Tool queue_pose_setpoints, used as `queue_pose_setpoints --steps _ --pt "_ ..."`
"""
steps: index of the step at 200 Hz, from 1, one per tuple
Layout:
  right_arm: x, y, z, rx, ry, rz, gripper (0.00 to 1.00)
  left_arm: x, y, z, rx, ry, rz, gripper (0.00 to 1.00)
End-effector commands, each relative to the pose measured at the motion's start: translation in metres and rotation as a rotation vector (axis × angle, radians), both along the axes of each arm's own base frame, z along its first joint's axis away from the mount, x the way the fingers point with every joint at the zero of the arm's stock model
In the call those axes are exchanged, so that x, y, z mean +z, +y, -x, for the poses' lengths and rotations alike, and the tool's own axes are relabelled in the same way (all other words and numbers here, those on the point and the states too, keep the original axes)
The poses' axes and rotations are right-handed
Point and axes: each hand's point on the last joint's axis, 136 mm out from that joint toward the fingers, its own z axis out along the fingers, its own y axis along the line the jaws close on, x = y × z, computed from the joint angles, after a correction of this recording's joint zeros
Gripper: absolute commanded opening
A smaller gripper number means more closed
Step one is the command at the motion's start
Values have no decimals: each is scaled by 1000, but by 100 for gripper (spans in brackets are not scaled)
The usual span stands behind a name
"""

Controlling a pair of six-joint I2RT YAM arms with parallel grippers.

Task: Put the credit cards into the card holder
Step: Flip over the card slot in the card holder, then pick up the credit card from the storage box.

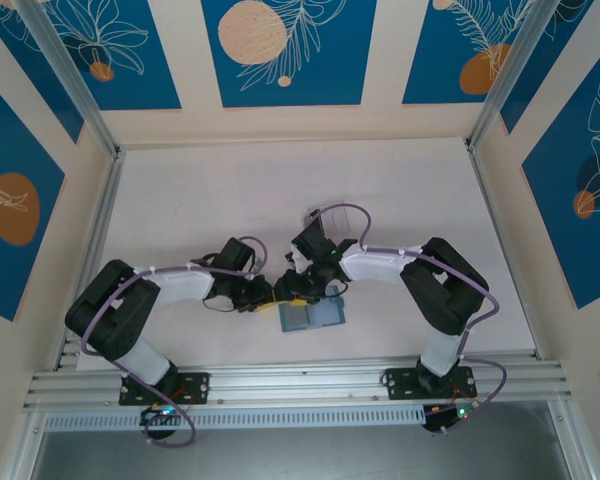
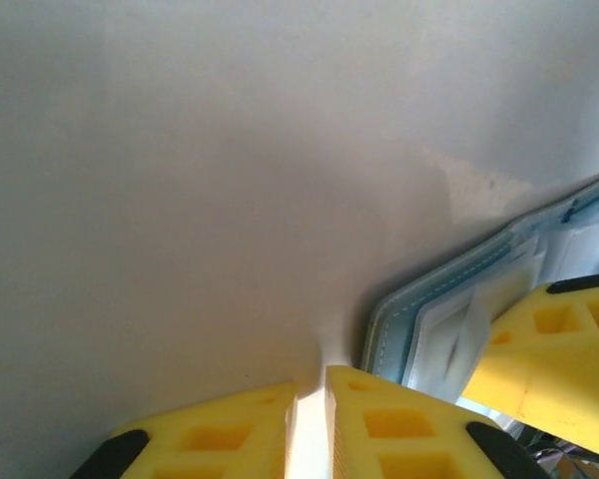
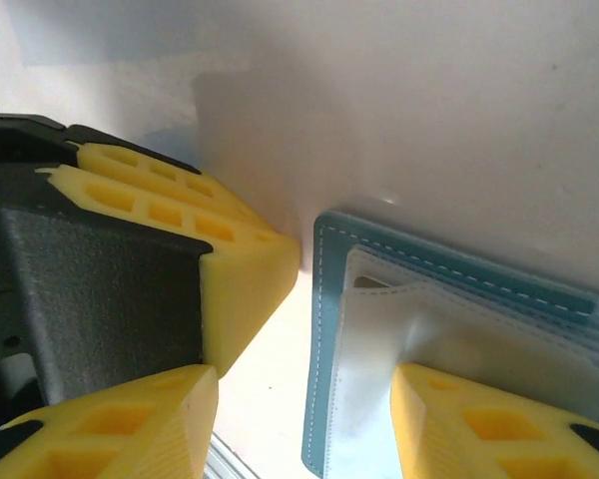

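One card holder point(image 3: 459, 299) lies open w/ two grippers at its left end: left gripper point(image 2: 310, 409) pinched nearly closed, nothing seen inside; right gripper point(image 3: 304, 399) spread wide astride its edge.

card holder point(image 1: 315, 317) | teal soft wallet, pale stitching along edge, light grey pockets inside | opened out, lying flat, inner face up | desk point(image 1: 280, 190), near-centre

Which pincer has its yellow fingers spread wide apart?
The right pincer, over the teal card holder; the left pincer has fingers nearly touching.
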Motion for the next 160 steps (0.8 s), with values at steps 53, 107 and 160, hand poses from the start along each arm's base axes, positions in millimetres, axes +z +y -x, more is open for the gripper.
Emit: queue_pose_setpoints --steps 53,107,160 --pt "38 9 -22 46 -92 -60 58 26 -6 -5 0 -73 194 21" --pt "72 -24 -66 -21 -210 19 59 63 31 -32 105 -158 176 27" --pt "92 -86 -139 -167 -336 206 56 100 33 -79 127 -262 176 28"
